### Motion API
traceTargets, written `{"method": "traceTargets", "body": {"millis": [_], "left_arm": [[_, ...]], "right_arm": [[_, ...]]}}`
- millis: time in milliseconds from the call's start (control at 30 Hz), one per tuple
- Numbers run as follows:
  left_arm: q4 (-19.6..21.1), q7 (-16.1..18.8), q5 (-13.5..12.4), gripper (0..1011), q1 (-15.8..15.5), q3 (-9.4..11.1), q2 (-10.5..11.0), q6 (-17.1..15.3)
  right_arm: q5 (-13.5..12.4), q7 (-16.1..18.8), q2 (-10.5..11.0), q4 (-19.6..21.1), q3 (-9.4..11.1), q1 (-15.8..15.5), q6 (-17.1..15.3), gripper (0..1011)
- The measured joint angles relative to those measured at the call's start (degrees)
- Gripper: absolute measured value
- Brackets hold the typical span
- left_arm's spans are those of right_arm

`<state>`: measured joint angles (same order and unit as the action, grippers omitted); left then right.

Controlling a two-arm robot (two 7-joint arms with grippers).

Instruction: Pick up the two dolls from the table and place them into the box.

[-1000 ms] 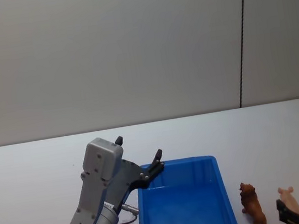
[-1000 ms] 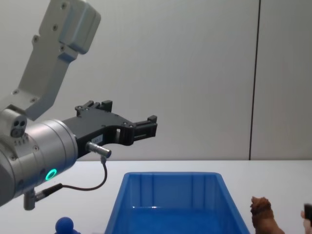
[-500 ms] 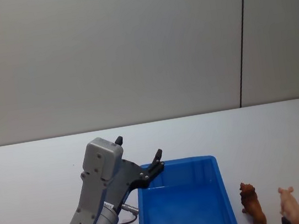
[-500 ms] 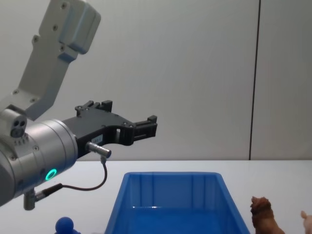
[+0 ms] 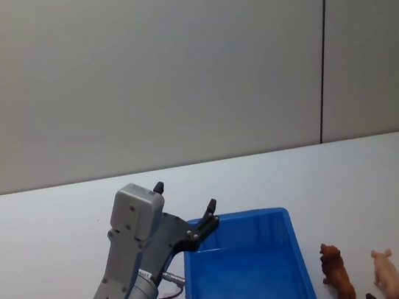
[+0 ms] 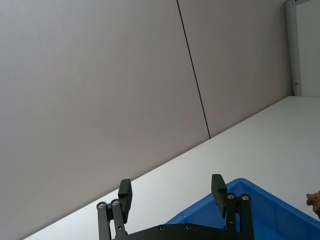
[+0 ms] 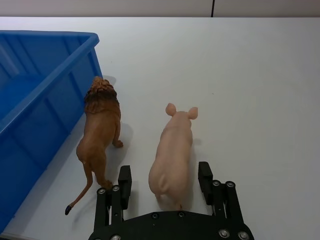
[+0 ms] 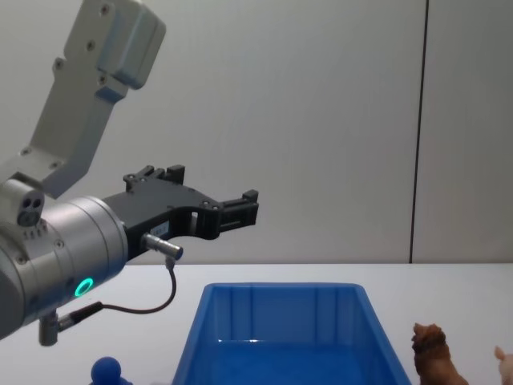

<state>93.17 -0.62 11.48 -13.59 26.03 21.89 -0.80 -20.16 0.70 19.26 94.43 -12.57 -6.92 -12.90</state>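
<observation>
A brown shaggy lion doll (image 7: 100, 130) stands right beside the blue box (image 7: 45, 37), facing away from me. A pale pink pig doll (image 7: 174, 155) stands just right of the lion (image 5: 337, 275). My right gripper (image 7: 164, 172) is open, low over the table, with one finger on each side of the pig's (image 5: 386, 272) rear and a gap at both flanks. My left gripper (image 5: 185, 196) hangs open and empty above the box's (image 5: 235, 217) far left corner. A small blue round-headed figure (image 8: 106, 370) sits on the table left of the box, under the left arm.
The white table (image 5: 351, 173) runs back to a grey wall. The left arm's big grey links (image 8: 88, 88) rise high at the left. Bare table lies to the right of the pig and beyond the box.
My right gripper has drawn back toward me and sunk, so the pig's back now shows between its fingers. The left arm, the box and the dolls have not moved.
</observation>
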Motion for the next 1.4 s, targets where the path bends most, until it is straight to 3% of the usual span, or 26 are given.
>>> {"method": "traceTargets", "body": {"millis": [433,533,1000,1400], "left_arm": [[0.0,0.0,0.0,1001,0.0,0.0,0.0,0.0],[0.0,0.0,0.0,1001,0.0,0.0,0.0,0.0],[0.0,0.0,0.0,1001,0.0,0.0,0.0,0.0],[0.0,0.0,0.0,1001,0.0,0.0,0.0,0.0]], "right_arm": [[1.15,-0.07,-1.78,-2.05,-0.41,2.16,-0.11,428],[1.33,-0.63,-1.97,-2.07,-0.41,2.31,-0.08,373],[4.51,-2.6,-2.54,1.86,-0.43,2.87,1.7,364],[6.58,1.95,-3.6,6.3,-1.14,5.26,0.87,364]]}}
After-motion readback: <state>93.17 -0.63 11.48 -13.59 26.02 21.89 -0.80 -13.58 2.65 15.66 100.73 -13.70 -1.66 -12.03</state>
